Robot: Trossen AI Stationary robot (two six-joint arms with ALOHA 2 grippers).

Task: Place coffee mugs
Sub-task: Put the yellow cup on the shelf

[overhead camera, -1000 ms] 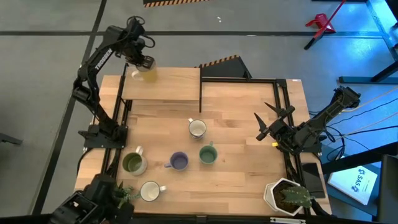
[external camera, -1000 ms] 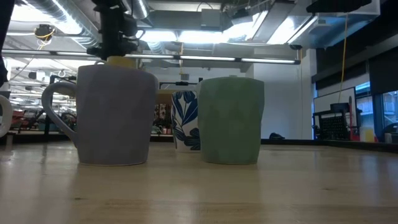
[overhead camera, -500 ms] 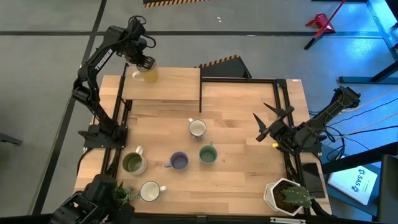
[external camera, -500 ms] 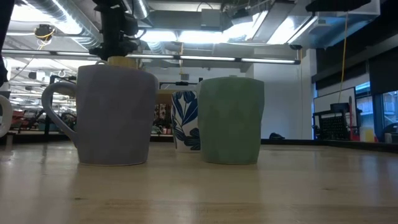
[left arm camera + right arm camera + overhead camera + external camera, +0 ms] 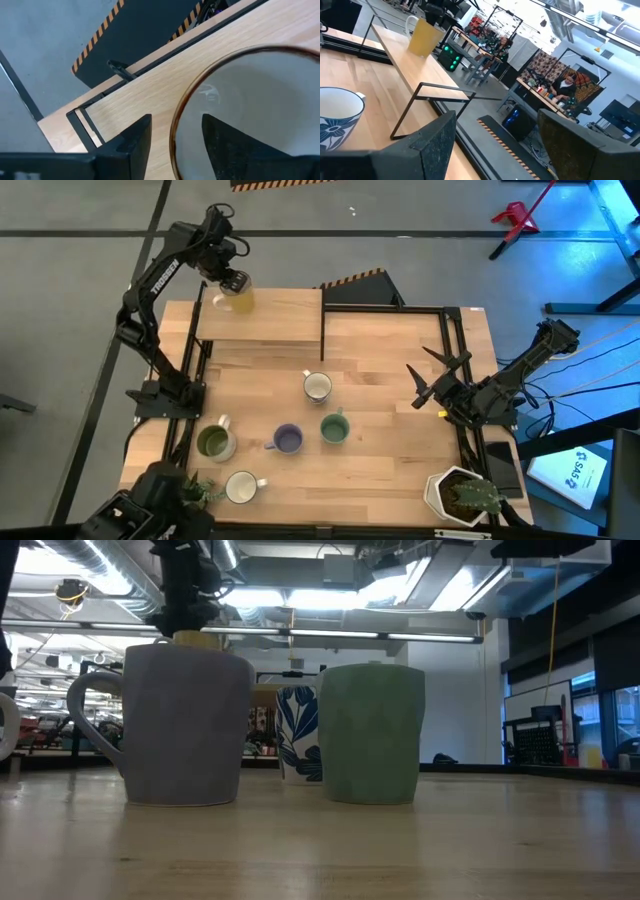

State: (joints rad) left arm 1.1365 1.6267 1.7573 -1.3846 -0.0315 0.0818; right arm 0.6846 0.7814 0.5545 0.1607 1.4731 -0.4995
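The left gripper (image 5: 234, 283) has eased its fingers apart around the rim of the yellow mug (image 5: 238, 300) at the shelf's back left corner, apparently letting go.

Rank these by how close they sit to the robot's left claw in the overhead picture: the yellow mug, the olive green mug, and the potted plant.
Measured from the left gripper at the table's far left:
1. Pale yellow mug, on the raised shelf right beneath it.
2. Olive green mug, near the left edge, well down the table.
3. White plant pot, in the opposite near-right corner.
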